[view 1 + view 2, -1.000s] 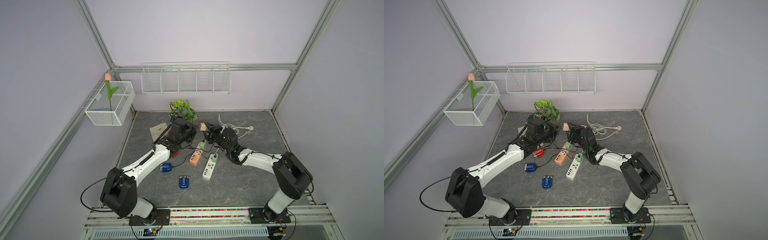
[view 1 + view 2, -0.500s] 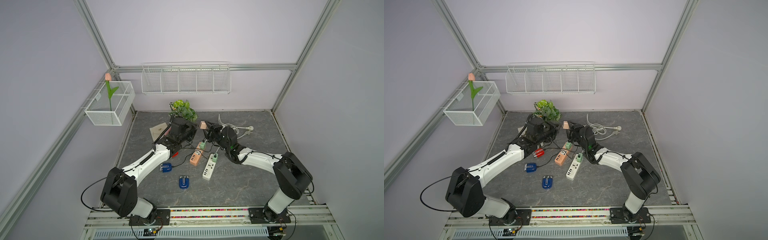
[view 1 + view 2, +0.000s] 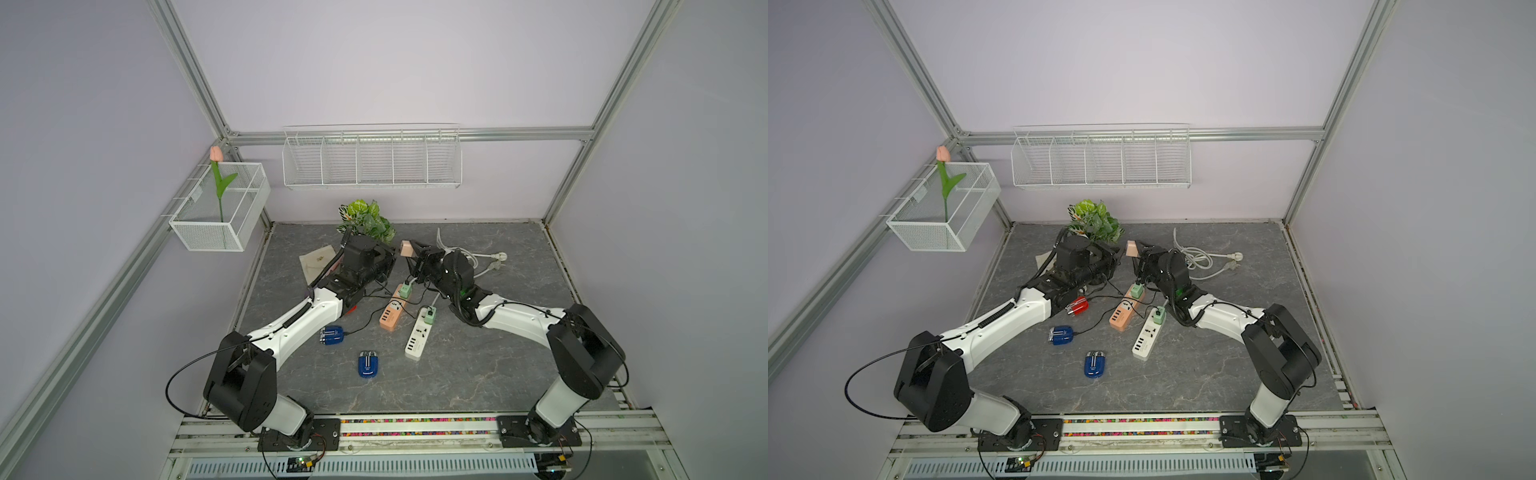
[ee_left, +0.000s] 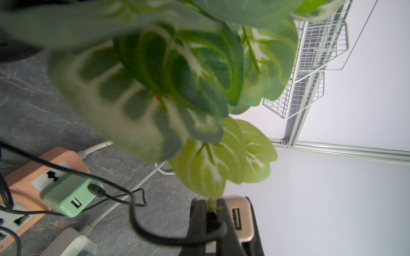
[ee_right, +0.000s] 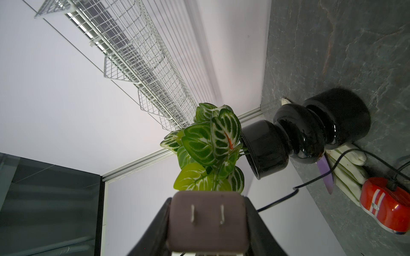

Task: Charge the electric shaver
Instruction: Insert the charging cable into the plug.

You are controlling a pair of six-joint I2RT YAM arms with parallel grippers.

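Observation:
My right gripper (image 5: 207,200) is shut on a peach plug adapter (image 5: 207,218) and holds it above the table, prongs toward its camera. In both top views the adapter (image 3: 406,248) (image 3: 1132,248) hangs in front of the plant. My left gripper (image 4: 210,218) is shut on the plug end of a black cable (image 4: 155,238), right beside the adapter's USB port (image 4: 236,218). A red shaver (image 3: 1077,306) (image 5: 386,212) lies under the left arm with a black cable in it. Two blue shavers (image 3: 331,336) (image 3: 368,364) lie nearer the front.
An orange power strip (image 3: 392,318) and a white one (image 3: 419,336) lie mid-table, each with a green adapter (image 3: 405,289) (image 3: 429,314) plugged in. A potted plant (image 3: 365,216) in a black vase (image 5: 310,137) crowds both grippers. A coiled white cord (image 3: 469,257) lies behind the right arm.
The right gripper has raised the adapter very slightly. The left arm has shifted slightly too and both grips are unchanged.

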